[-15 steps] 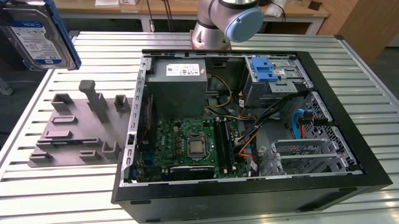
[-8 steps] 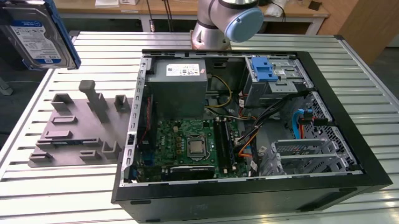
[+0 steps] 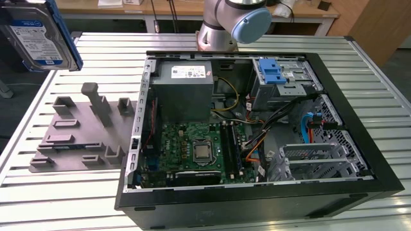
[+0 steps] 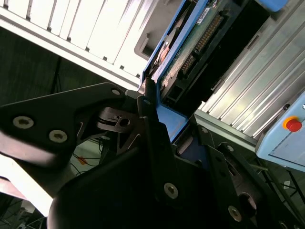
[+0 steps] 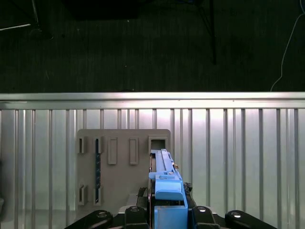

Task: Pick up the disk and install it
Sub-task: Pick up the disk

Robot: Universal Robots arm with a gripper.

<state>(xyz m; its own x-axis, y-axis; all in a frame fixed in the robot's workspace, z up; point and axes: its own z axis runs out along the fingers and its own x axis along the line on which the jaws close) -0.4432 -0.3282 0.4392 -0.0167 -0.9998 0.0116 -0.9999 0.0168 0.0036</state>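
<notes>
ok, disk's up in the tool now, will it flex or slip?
Probably rigid: the disk, a flat metal-cased slab, shows no sag. That casing suggests heavy for its size. Slip is the likelier risk: the tool seems to pinch the smooth blue carrier frame, not metal.

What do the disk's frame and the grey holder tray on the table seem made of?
The disk's frame looks like matte blue moulded plastic, with rounded edges. The grey holder tray looks like dull plastic, possibly printed: uniform colour, no glint.

Bright overhead light, glare on the table (image 5: 238, 143).
</notes>
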